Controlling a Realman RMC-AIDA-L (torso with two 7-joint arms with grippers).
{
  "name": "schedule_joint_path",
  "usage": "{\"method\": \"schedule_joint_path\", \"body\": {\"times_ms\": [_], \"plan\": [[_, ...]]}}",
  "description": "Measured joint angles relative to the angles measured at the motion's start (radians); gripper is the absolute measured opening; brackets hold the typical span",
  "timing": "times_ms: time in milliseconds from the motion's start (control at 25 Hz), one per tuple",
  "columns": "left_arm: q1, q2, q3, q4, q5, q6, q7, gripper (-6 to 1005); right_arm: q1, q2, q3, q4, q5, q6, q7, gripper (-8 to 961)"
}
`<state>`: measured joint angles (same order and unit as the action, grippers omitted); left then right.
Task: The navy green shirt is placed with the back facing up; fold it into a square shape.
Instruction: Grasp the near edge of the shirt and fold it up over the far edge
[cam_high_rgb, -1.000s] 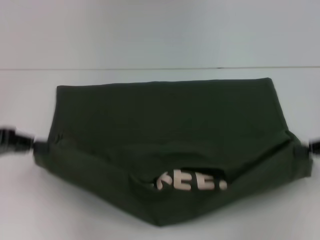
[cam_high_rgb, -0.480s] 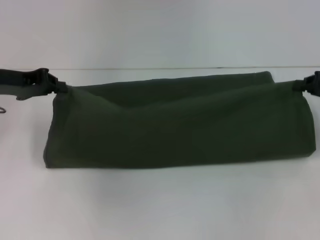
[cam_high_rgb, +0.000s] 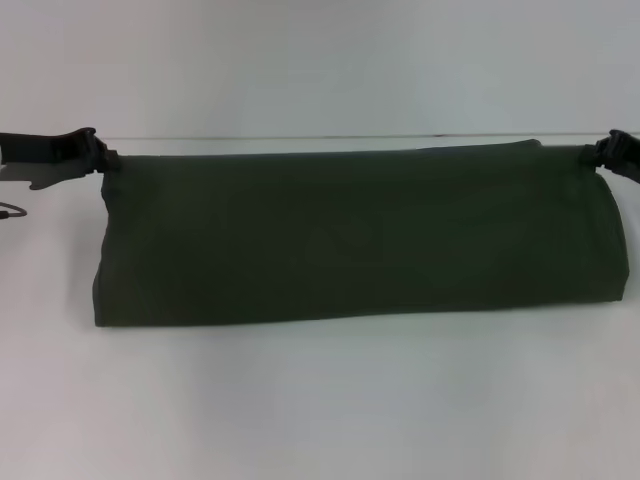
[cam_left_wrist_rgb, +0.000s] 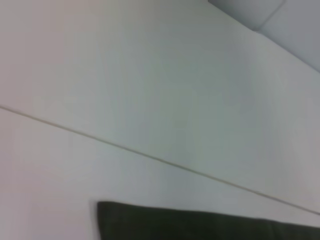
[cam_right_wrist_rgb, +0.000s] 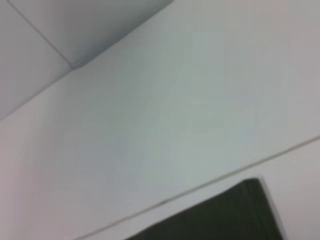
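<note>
**Observer:** Start with what's closest to the camera.

**Operator:** Bare white table (cam_high_rgb: 320, 410) fills the bottom of the head view. Above it, across the middle of the frame, lies the navy green shirt (cam_high_rgb: 350, 235) as a long, low band, its near edge a rounded fold. No lettering shows, so I judge the printed side is tucked inside.

**Observer:** And the arms?

**Operator:** They sit at the far corners. I see the left gripper (cam_high_rgb: 97, 157) at the upper left of the frame and the right gripper (cam_high_rgb: 607, 152) at the upper right, each meeting a far corner of the band. I read both as pinched on the cloth, since the top edge runs taut and straight between them. Holding both corners keeps the folded layer square to the one beneath.

**Observer:** Do the wrist cameras help?

**Operator:** Little. The left wrist view shows only a dark strip of shirt (cam_left_wrist_rgb: 200, 225) at its bottom edge; the right wrist view shows a corner (cam_right_wrist_rgb: 225, 215) at lower right. No fingers appear in either.

**Observer:** Progress?

**Operator:** I'd judge one lengthwise fold nearly laid; the band is too wide for a square.
</note>
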<state>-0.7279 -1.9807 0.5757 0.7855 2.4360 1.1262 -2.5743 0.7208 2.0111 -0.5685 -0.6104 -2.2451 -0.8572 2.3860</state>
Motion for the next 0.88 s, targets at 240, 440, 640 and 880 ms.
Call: {"method": "schedule_joint_path", "body": {"times_ms": [240, 440, 640, 880], "plan": [[0.007, -0.012, -0.003, 0.009, 0.0, -0.053, -0.004, 12, 0.01, 0.002, -0.004, -0.007, 0.067, 0.019, -0.01, 92], [0.0, -0.01, 0.004, 0.005, 0.0, -0.088, -0.012, 11, 0.051, 0.002, -0.046, 0.0, 0.096, 0.061, -0.035, 102], [-0.003, -0.012, 0.032, -0.011, 0.0, -0.14, -0.011, 11, 0.081, 0.007, -0.143, 0.053, 0.093, 0.221, -0.036, 113], [-0.001, -0.014, 0.053, -0.02, 0.001, -0.197, -0.013, 12, 0.106, 0.011, -0.202, 0.081, 0.092, 0.354, -0.036, 125]]}}
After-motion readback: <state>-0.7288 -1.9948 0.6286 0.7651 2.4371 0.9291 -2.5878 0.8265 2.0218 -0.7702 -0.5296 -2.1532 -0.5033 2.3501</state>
